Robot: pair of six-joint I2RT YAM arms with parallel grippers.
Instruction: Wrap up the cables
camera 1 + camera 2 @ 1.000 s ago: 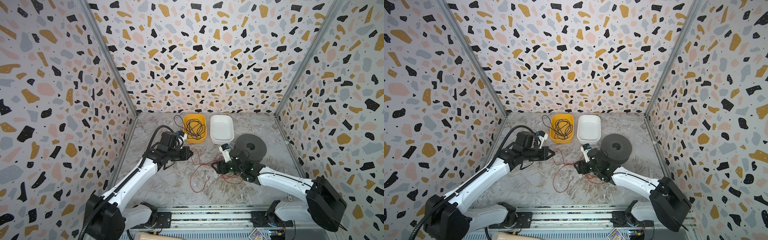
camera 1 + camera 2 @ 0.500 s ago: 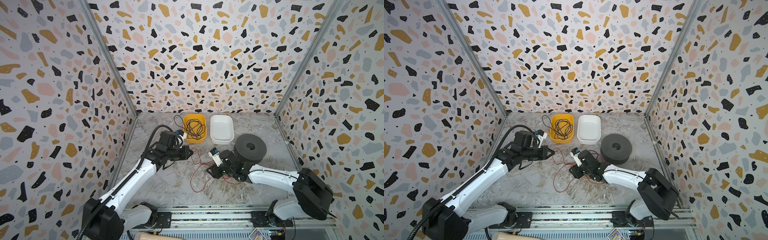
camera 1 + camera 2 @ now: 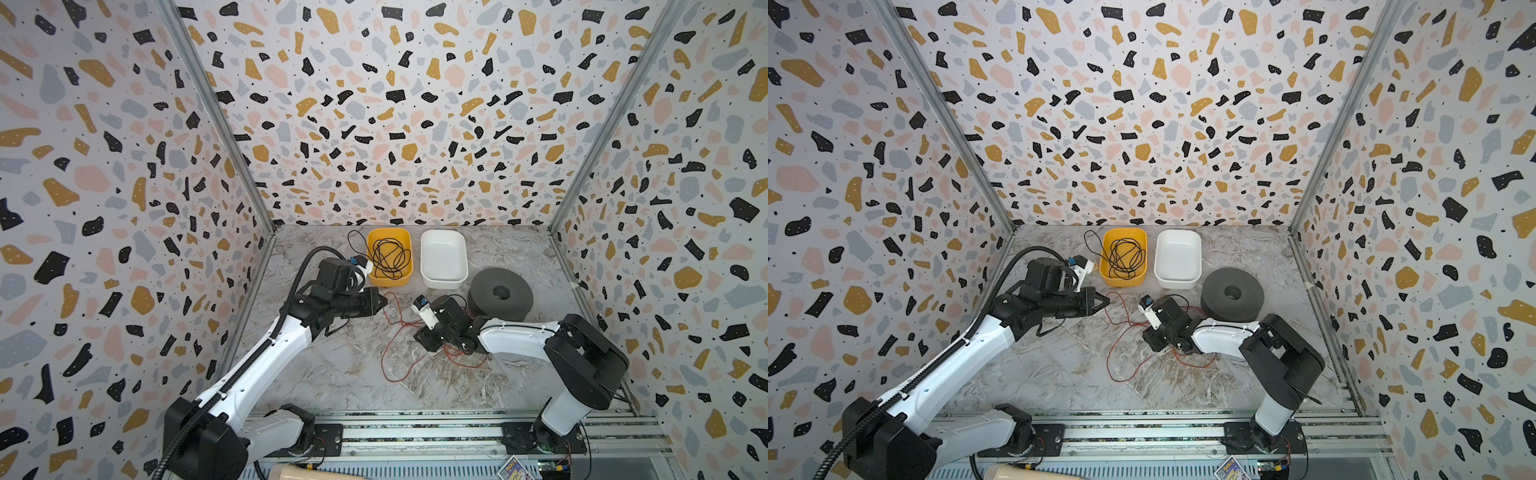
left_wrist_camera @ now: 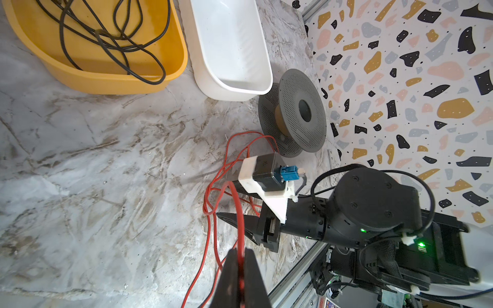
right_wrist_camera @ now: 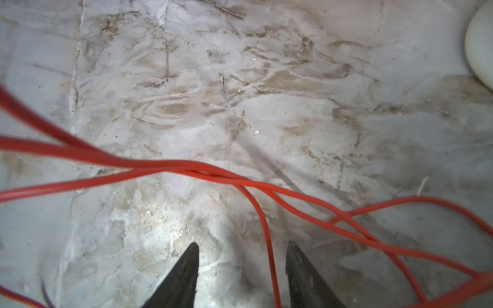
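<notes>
1. The left gripper (image 4: 240, 252) was closed tight, its two fingers (image 4: 253, 277) pressed together with the red-orange wire (image 4: 241, 226) pinched between them near the tips.
2. From that pinch the wire ran out across the marble table (image 3: 332, 374) in loose loops toward the right gripper (image 5: 241, 246).
3. The right gripper's jaws stood partly apart, tips down close to the table, holding nothing.
4. In the right wrist view a single strand of the wire (image 5: 268, 234) passed through the gap between the fingers (image 5: 186, 272), nearer one finger than the other; whether it touched that finger I could not tell.
5. More strands crossed one another just ahead of those tips, and others trailed off beside them.
6. In both top views the wire (image 3: 382, 363) lay between the two arms, in front of the yellow tub (image 3: 388, 282) and beside the dark spool (image 3: 500, 293).
</notes>
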